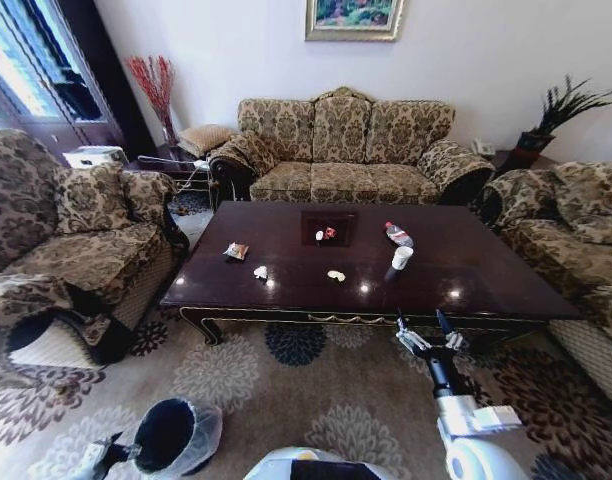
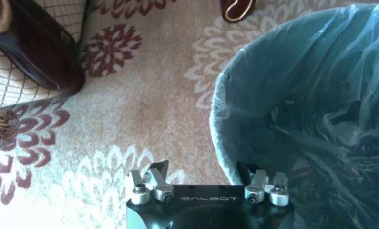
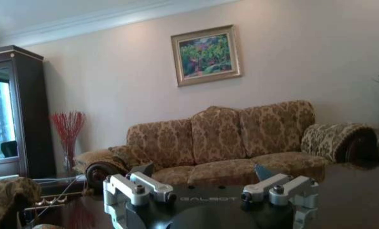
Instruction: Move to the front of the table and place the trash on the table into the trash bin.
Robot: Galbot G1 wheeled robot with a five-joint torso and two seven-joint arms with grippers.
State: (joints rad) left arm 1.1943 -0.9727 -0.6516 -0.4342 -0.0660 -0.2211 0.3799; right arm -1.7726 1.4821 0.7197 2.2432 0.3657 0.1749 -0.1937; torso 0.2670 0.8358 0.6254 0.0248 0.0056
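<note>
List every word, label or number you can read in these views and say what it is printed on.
"GALBOT": on the left gripper, on its black body beside the bin.
"GALBOT": on the right gripper, on its black body.
The bottle label and the wrapper print on the table are too small to read.

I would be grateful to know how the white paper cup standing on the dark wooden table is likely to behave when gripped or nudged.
The white paper cup stands upright on the glossy dark wooden table, so a nudge would probably slide or tip it. It looks light and thin-walled, so a firm squeeze would likely crush it. On its side it might roll toward the clear plastic bottle.
</note>
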